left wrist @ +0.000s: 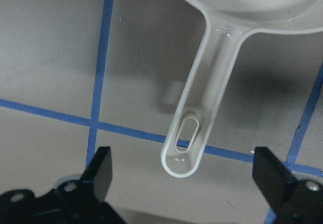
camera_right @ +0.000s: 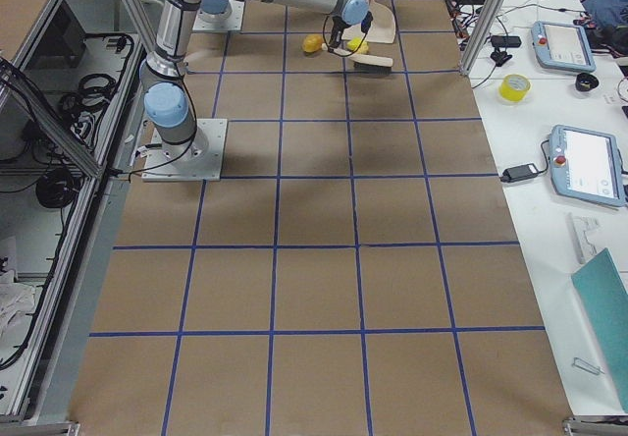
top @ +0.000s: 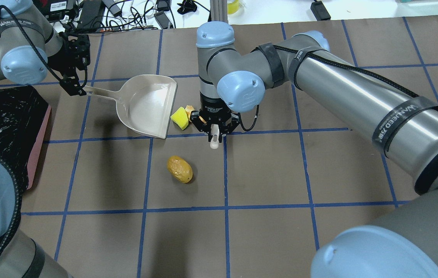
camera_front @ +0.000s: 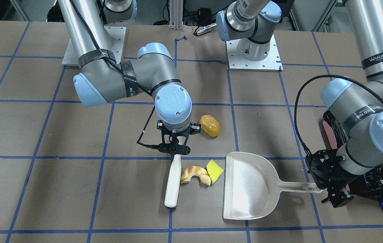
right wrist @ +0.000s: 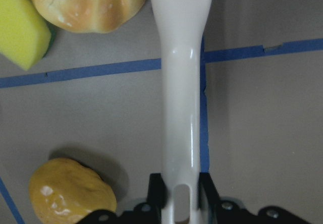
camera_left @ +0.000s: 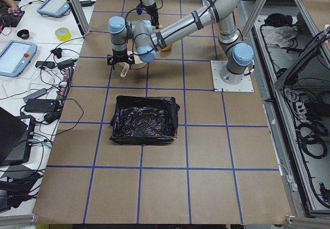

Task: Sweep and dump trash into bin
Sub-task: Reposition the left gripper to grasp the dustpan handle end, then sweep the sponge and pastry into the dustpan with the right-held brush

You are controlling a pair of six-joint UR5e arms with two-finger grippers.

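Where the dustpan lies: flat on the tabletop, open side up.
Left pincer: spread wide, one finger on each side of the dustpan's handle end, touching neither side of it.
Wedge: yellow-green, on the tabletop just outside the dustpan's mouth.
Bread: curved, tan and white, touching the wedge on the side away from the dustpan.
Brush: white, close against the bread, farther from the dustpan's mouth.
Right pincer: pointing down, clamped on the brush's handle end.
Lump: glossy orange-yellow, alone, apart from the dustpan's mouth on the robot's side.
Bin: pink-sided, lined with black plastic, beyond the dustpan's handle end.
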